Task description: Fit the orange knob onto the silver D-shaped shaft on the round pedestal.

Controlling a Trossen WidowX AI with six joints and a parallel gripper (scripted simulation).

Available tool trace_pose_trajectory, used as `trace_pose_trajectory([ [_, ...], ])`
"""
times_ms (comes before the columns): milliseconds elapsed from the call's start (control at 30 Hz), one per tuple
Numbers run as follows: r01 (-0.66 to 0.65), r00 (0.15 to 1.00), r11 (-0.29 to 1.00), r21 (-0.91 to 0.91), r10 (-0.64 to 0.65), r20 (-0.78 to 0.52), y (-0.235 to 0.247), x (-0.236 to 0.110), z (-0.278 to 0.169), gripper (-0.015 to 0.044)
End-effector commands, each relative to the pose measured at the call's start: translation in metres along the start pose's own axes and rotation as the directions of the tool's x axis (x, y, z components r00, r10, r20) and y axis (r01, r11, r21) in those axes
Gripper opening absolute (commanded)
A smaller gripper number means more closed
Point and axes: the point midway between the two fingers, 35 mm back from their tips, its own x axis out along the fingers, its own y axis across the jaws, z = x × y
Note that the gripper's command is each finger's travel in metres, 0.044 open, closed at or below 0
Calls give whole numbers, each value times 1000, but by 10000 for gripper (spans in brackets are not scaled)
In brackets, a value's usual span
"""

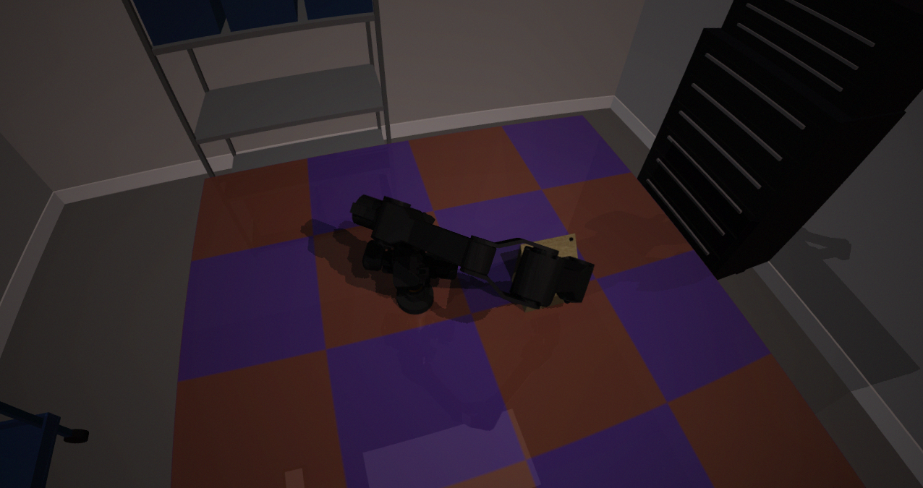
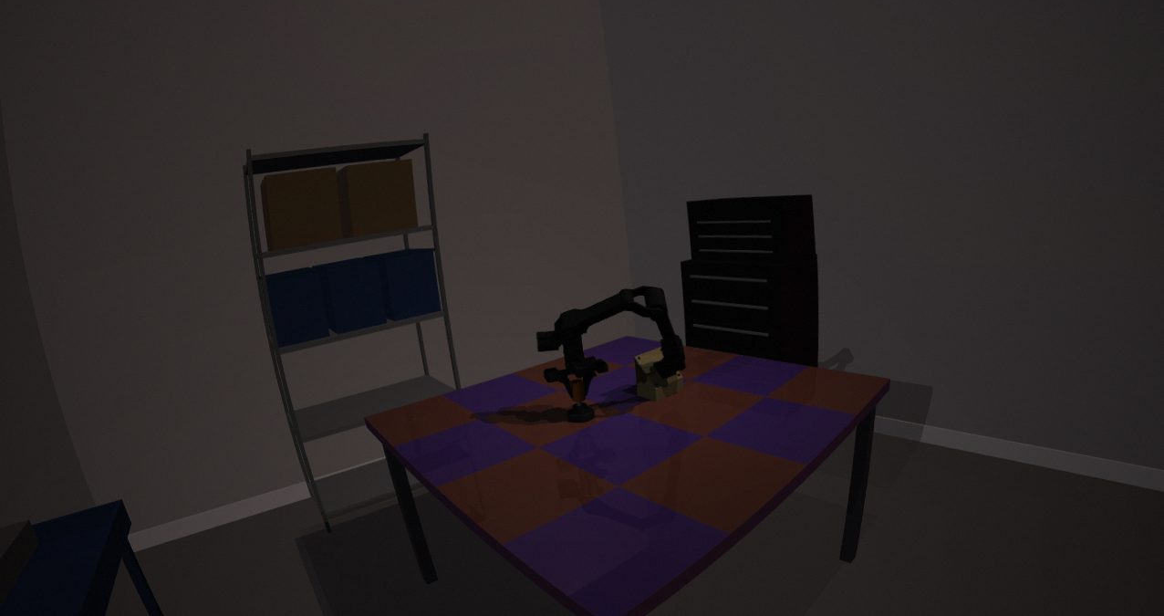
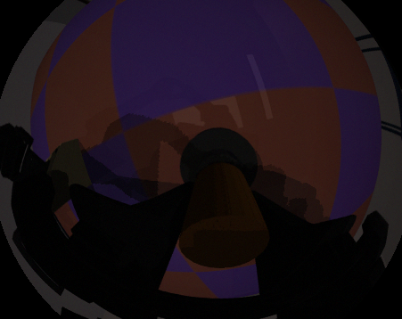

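Gripper (image 3: 225, 226) clamped on the orange knob (image 3: 225, 216), hanging right above the round pedestal (image 3: 219, 151) (shaft hidden behind the knob) on the checkered surface (image 2: 732, 441), dim light throughout.
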Motion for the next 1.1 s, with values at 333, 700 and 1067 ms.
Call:
trace_pose_trajectory([
  [333,5,1000,978,-210,-4,2,0,1,0,0],
  [700,5,1000,978,-210,-4,2,-1,2,0,0],
  [1067,4,1000,978,-210,-4,2,0,-2,0,0],
])
